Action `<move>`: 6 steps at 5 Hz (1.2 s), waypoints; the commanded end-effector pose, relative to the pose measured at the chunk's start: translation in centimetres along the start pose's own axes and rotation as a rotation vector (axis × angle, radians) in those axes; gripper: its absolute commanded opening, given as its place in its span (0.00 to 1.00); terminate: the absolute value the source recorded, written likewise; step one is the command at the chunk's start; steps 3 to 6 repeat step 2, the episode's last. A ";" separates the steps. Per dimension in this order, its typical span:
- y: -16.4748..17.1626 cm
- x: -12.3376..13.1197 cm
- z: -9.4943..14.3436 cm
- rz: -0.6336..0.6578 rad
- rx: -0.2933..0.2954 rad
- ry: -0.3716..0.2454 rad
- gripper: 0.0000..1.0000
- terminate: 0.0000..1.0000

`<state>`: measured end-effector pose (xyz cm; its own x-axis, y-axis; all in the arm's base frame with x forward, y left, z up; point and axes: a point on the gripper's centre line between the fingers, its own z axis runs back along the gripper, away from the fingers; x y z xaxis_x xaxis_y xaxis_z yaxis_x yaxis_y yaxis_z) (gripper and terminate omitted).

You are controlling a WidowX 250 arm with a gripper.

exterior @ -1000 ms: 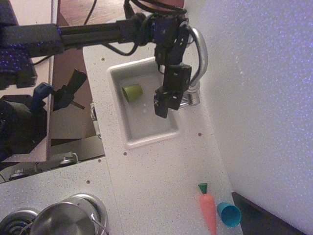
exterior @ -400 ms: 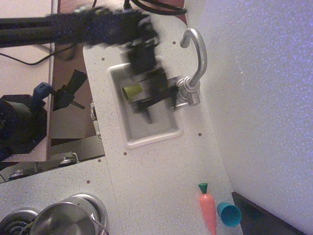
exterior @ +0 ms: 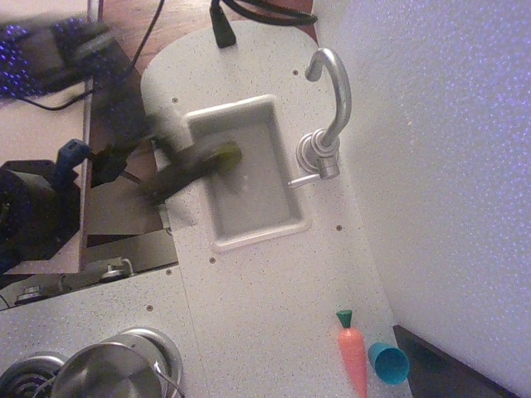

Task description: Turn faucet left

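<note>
The faucet is a shiny silver tap standing at the right rim of the white sink. Its gooseneck spout curves toward the top of the view and ends beyond the sink's far corner. Its ribbed base and small side lever are uncovered. My gripper is a dark motion-blurred streak over the sink's left rim, well away from the faucet. The blur hides how its jaws stand. A green cup in the sink is partly covered by it.
An orange carrot and a teal cup lie at the lower right by the wall. A steel pot sits on the stove at the lower left. A black cable hangs over the counter's far end.
My arm has swung away from the faucet, leftward across the sink to its left rim. The faucet spout stands as it did 0.4 s ago.
</note>
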<state>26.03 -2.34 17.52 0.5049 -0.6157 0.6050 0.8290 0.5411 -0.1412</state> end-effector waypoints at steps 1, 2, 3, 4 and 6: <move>0.2 0.2 0.6 -0.005 0.024 -0.009 1.00 0.00; 0.2 0.2 0.6 -0.005 0.024 -0.009 1.00 1.00; 0.2 0.2 0.6 -0.005 0.024 -0.009 1.00 1.00; 0.2 0.2 0.6 -0.005 0.024 -0.009 1.00 1.00; 0.2 0.2 0.6 -0.005 0.024 -0.009 1.00 1.00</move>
